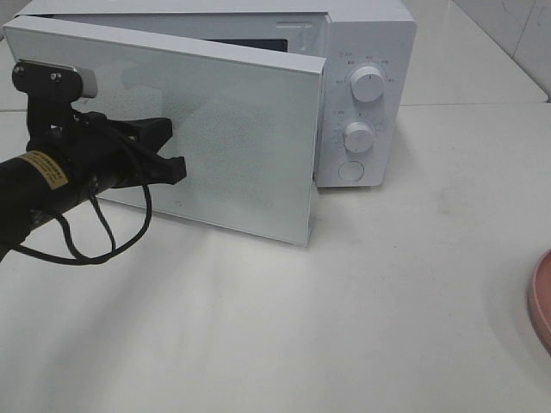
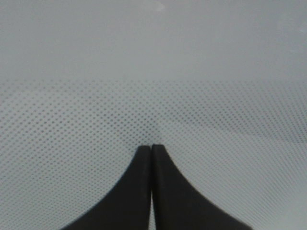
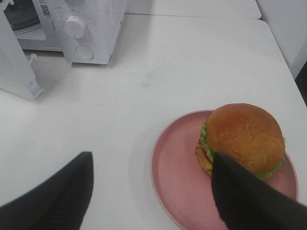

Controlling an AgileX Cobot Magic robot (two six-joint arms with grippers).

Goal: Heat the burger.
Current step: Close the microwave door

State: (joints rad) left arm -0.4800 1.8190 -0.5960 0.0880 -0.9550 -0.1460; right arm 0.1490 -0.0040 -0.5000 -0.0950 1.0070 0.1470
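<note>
The burger (image 3: 244, 136), with its brown domed bun and green lettuce, sits on a pink plate (image 3: 177, 177) in the right wrist view. My right gripper (image 3: 152, 158) hovers open over the plate's near rim, one finger beside the burger and nothing between them. The white microwave (image 1: 366, 95) stands at the back with its door (image 1: 232, 129) partly swung out. The tips of my left gripper (image 1: 176, 168) are shut against the door's outer dotted face, as the left wrist view shows close up (image 2: 152, 146). The exterior view does not show the burger.
Only the pink plate's edge (image 1: 542, 301) shows at the right border of the exterior view. Two knobs (image 1: 368, 84) and a round button are on the microwave's front panel. A black cable loops under the left arm. A white wall edges the table at far right.
</note>
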